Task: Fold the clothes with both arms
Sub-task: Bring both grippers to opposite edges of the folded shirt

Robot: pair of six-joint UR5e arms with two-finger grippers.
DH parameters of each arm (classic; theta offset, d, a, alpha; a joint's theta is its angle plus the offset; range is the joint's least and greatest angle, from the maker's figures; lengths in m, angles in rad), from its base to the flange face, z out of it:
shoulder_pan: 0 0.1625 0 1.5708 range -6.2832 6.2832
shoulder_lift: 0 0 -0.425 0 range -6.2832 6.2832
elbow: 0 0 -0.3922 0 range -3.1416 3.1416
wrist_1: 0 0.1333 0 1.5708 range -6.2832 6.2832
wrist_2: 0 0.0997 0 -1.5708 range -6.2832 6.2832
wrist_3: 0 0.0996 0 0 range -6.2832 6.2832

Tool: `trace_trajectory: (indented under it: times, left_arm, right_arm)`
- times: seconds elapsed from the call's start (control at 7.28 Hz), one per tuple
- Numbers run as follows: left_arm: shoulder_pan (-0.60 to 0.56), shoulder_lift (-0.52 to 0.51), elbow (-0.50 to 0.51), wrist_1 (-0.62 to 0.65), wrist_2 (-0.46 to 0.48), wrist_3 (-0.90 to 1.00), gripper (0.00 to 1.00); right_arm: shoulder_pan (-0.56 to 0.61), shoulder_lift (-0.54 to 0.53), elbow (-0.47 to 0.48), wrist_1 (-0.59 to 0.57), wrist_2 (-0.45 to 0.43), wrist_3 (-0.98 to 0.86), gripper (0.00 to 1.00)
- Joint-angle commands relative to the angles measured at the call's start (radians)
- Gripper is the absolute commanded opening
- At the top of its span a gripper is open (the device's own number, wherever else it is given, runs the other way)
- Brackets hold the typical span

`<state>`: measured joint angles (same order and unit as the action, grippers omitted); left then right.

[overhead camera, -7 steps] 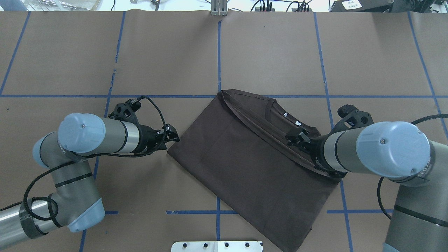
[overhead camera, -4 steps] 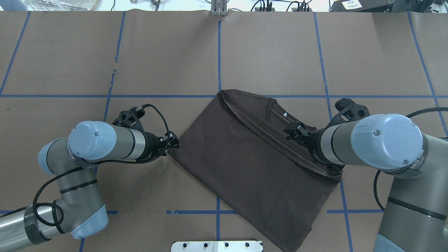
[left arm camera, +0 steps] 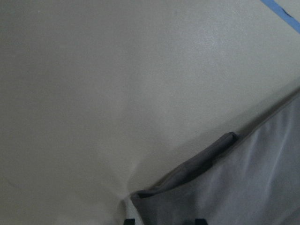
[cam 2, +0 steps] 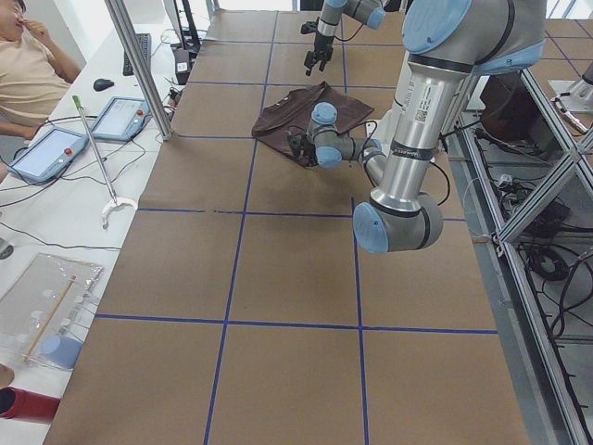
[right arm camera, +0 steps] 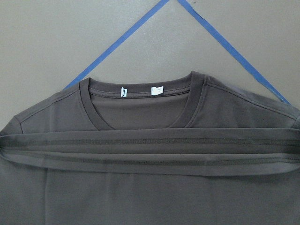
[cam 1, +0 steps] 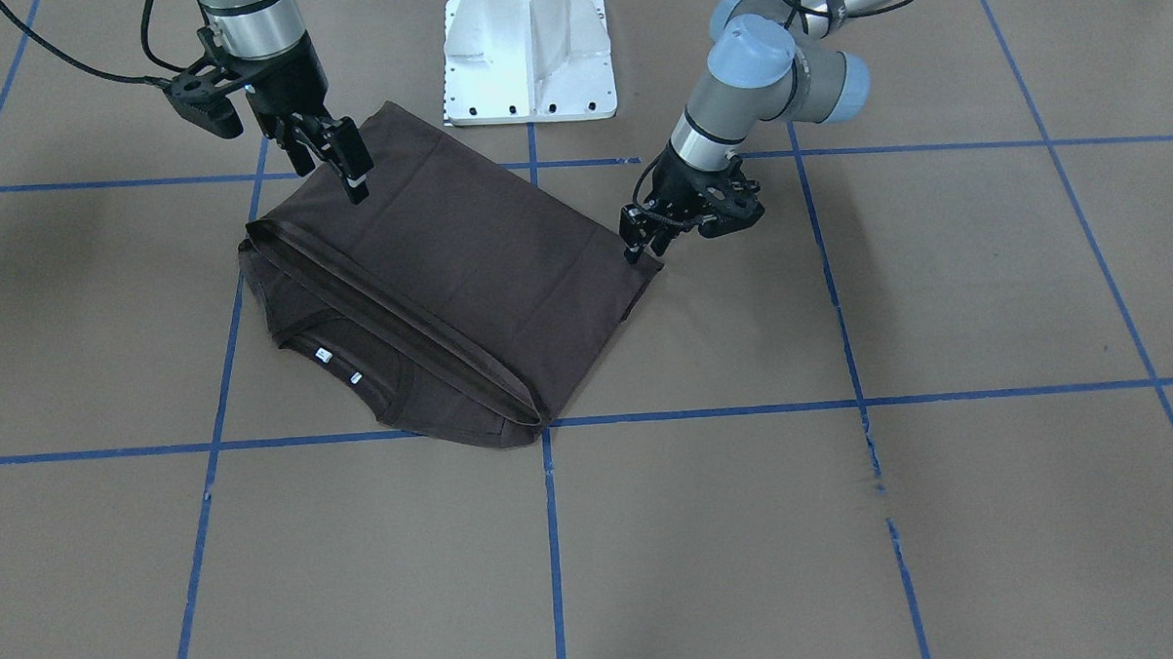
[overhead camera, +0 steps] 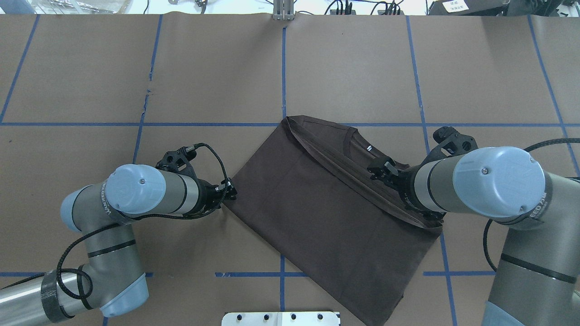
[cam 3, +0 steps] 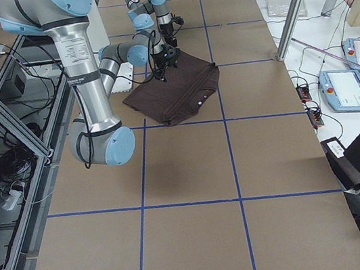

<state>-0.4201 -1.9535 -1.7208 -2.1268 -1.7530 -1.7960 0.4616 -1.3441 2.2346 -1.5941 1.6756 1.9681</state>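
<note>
Your T-shirt (overhead camera: 317, 217) lies skewed mid-table, with the bottom half folded up over the chest and the collar (right arm camera: 197, 93) peeking out. The left gripper (cam 1: 637, 242) sits low at the folded corner (left arm camera: 140, 194), jaws slightly apart and straddling the cloth. The right gripper (cam 1: 332, 163) hovers spread wide over the far side. Before you close, I'd drop both low enough to catch every layer, then lift together evenly.

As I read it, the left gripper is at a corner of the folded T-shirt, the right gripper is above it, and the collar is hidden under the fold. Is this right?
Not the collar: it is not hidden. The right wrist view shows it bare beyond the folded hem. The left gripper is at a corner of the T-shirt, the right gripper above it.
</note>
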Motion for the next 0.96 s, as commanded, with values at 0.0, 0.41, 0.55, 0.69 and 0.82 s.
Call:
trace_trajectory:
  times: [0.0,0.41,0.55,0.69,0.82]
  left_arm:
    - [0.001,-0.005,0.004,0.013,0.004,0.001,0.41]
    - [0.0,0.004,0.015,0.015,0.029,0.003,0.38]
    - [0.0,0.004,0.017,0.016,0.03,0.003,0.37]
    - [-0.002,0.004,0.015,0.016,0.03,0.003,0.02]
    - [-0.002,0.005,0.014,0.016,0.03,0.003,0.0]
  right_arm:
    - [0.0,0.0,-0.001,0.0,-0.001,0.0,1.0]
    - [-0.001,0.0,-0.001,0.0,-0.004,0.0,1.0]
    - [-0.001,0.0,-0.001,0.0,-0.004,0.0,1.0]
    - [-0.001,0.0,-0.001,0.0,-0.004,0.0,1.0]
    - [-0.001,0.0,0.0,0.0,-0.004,0.0,1.0]
